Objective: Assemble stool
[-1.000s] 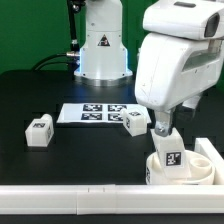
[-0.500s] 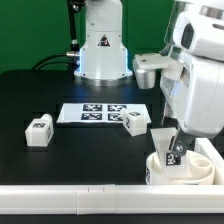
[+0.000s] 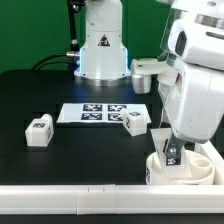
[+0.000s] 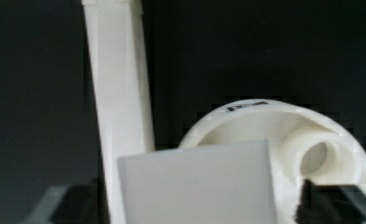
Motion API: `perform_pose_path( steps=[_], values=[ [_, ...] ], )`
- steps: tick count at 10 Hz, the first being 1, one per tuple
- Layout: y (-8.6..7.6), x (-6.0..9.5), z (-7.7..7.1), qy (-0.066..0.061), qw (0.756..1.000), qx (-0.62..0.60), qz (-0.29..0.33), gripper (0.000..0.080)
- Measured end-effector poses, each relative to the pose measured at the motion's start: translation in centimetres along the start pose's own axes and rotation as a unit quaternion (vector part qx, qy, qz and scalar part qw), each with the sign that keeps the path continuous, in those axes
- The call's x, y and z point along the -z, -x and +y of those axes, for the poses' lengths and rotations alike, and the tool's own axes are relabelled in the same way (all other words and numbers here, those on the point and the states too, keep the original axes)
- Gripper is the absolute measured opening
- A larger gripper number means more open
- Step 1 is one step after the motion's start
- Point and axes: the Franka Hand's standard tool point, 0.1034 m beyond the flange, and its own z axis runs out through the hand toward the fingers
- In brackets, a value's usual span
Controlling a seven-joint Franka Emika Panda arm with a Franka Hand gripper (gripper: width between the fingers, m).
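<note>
About to grip white blocky tagged plastic leg (image 3: 172,153), fingers (image 3: 166,136) closing around its upper end. Leg's long axis approx vertical, slightly tilted, lower end resting in round white plastic seat (image 3: 192,171), 5 o'clock in exterior view.

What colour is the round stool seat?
White all over. The seat shows best in the wrist view.
</note>
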Motion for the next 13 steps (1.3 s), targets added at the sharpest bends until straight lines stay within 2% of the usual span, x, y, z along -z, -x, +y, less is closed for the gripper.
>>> perform_pose_path(
  steps=[1,2,3,5,7,8,10,11,12,13],
  values=[
    [0.0,0.0,-0.1,-0.001,0.999,-0.041,-0.001,0.0397],
    [0.1,0.0,-0.1,-0.002,0.997,-0.072,-0.001,0.0334],
    [0.3,-0.1,-0.2,-0.008,0.991,-0.135,0.003,0.0334],
    [0.7,-0.1,-0.5,-0.026,0.963,-0.268,-0.007,0.0334],
    [0.8,-0.1,-1.2,-0.076,0.901,-0.426,-0.035,0.0334],
    [0.7,-0.1,-0.8,-0.069,0.887,-0.455,-0.033,0.0334],
    [0.6,-0.1,-0.9,-0.068,0.862,-0.501,-0.037,0.0334],
    [0.5,-0.1,-0.9,-0.069,0.833,-0.547,-0.037,0.0334],
    [0.3,-0.1,-0.9,-0.077,0.778,-0.623,-0.029,0.0334],
    [0.0,-0.1,-0.8,-0.095,0.700,-0.708,-0.021,0.0334]
  ],
)
